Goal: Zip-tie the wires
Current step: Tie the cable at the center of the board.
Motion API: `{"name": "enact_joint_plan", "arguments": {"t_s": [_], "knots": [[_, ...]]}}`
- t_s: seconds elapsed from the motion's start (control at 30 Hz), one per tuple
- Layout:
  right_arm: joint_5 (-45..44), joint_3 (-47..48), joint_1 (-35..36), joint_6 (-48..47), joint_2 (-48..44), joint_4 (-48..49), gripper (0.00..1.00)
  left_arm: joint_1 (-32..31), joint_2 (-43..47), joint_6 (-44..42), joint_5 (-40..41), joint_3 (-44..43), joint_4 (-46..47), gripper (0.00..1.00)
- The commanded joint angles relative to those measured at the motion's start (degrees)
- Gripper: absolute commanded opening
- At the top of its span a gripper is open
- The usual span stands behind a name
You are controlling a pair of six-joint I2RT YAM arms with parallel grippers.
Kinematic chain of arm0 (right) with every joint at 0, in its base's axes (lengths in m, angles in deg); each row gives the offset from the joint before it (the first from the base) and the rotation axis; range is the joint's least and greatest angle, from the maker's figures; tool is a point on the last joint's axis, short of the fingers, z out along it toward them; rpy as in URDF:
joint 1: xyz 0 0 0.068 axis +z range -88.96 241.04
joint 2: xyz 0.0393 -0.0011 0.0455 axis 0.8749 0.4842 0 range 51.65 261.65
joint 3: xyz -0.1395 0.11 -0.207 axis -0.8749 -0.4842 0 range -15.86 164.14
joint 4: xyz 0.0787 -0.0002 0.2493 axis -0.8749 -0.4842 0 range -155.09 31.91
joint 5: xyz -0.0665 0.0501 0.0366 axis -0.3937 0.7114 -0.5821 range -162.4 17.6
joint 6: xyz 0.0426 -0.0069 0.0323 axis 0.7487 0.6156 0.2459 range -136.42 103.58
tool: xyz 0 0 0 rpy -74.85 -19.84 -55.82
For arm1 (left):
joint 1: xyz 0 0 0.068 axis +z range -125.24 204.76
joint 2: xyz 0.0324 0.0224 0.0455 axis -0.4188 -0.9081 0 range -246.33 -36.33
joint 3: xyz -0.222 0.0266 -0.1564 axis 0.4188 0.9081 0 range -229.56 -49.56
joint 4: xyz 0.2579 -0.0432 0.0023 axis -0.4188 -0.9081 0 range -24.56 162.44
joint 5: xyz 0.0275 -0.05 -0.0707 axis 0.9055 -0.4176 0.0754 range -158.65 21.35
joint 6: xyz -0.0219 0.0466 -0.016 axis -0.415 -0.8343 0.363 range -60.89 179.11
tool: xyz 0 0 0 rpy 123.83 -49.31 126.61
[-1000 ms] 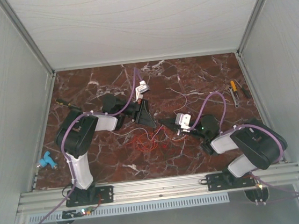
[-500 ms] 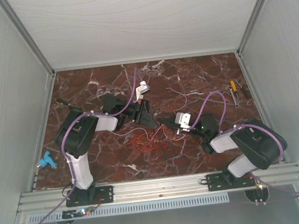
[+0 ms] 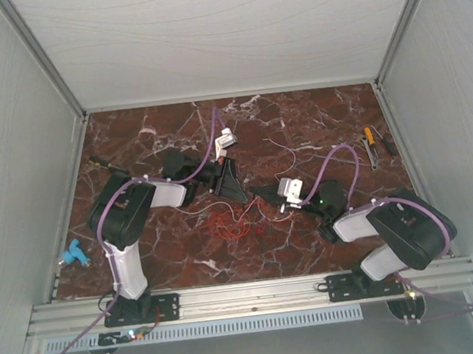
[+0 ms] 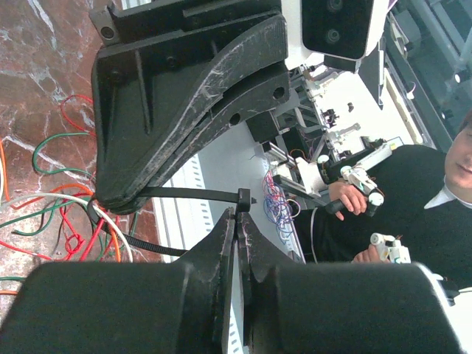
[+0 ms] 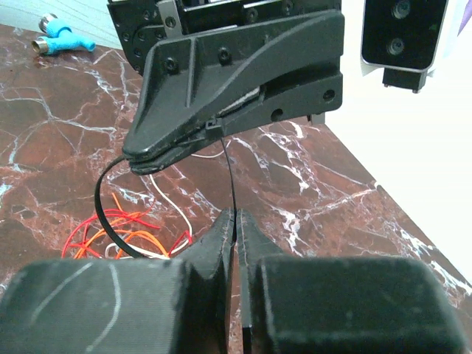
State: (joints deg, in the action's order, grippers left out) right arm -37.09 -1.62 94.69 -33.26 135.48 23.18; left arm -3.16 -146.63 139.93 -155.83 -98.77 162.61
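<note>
The wires (image 3: 229,223) lie in loose red, orange and white loops on the marble table between the two arms; they also show in the left wrist view (image 4: 66,221) and the right wrist view (image 5: 125,225). The black zip tie (image 4: 192,195) curves in a loop down among them. My left gripper (image 4: 237,215) is shut with the tie's head right at its tips. My right gripper (image 5: 236,215) is shut on the thin tail of the zip tie (image 5: 230,177), which runs up to the head. In the top view the left gripper (image 3: 240,195) and right gripper (image 3: 261,196) nearly touch tip to tip.
A blue fitting (image 3: 74,253) lies at the table's left edge. A yellow-handled screwdriver (image 3: 371,139) and another tool lie at the back right. A loose white wire (image 3: 289,147) trails behind the grippers. White walls close in the table on three sides.
The right arm has risen a touch. Both grippers stay shut on the zip tie in the same place.
</note>
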Motion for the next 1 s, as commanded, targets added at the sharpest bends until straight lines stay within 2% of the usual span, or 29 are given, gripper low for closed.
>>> {"name": "enact_joint_plan", "arguments": {"t_s": [0.0,0.57,0.97], "knots": [[2.32,1.63,0.57,-3.18,-2.41,10.16,0.0,-0.03,-0.21,0.38,0.78,-0.79,14.77,0.0],[3.15,1.95,2.45,-8.92,-5.68,5.74,0.0,-0.01,-1.47,2.59,0.63,-1.46,14.77,0.0],[1.78,1.35,5.63,-19.54,-7.83,1.0,0.0,-0.12,-3.27,7.12,-1.24,-2.79,14.77,0.0]]}}
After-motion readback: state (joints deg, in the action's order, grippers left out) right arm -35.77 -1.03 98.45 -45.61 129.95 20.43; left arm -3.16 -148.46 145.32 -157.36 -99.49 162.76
